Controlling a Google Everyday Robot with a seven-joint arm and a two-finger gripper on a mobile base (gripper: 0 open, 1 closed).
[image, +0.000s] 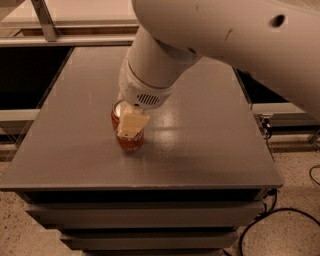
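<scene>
Nearest, the table (210, 160) shows a bare strip between its front edge and the red can (131, 144), which stands left of centre. The can is probably light, thin-walled and smooth: grip mid-body, gently. The gripper (129, 129) sits over it, fingers closed on its sides. Beyond, open tabletop extends right and rearward.

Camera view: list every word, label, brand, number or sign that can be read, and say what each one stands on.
No text can be read anywhere.
Red can: no legible label; the gripper sits right over it, near the table's middle, and hides much of its side.
Grey table: no marking.
White arm: no lettering, only a dark vent grille.
</scene>
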